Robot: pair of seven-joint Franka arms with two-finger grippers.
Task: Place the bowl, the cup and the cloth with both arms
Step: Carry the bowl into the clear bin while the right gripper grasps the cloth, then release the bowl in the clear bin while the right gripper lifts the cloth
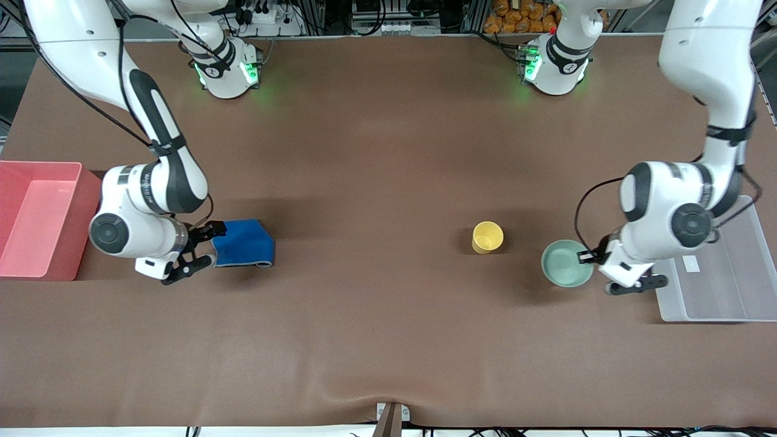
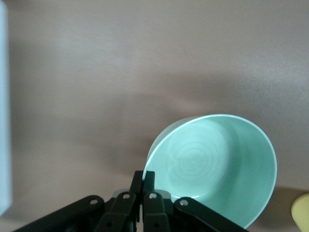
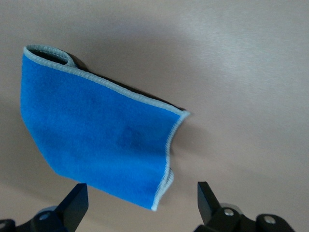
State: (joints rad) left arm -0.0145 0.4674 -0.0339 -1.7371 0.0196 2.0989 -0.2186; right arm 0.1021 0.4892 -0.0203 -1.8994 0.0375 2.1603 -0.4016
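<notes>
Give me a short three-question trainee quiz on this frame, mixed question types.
1. True or false: the left claw is shut on the rim of the pale mint green plastic bowl.
2. The open right claw sits at the edge of which item?
A) small yellow cup
B) bright blue folded cloth
C) the bowl
3. Which container stands at the right arm's end of the table?

Key: 1 true; 2 B; 3 the red plastic bin.

Light falls evenly from above on the bench (image 1: 388,340), giving soft shadows beside the cup (image 1: 487,237) and cloth (image 1: 244,243). Both wrist views are fairly sharp; the fingers (image 3: 76,207) are in focus.
</notes>
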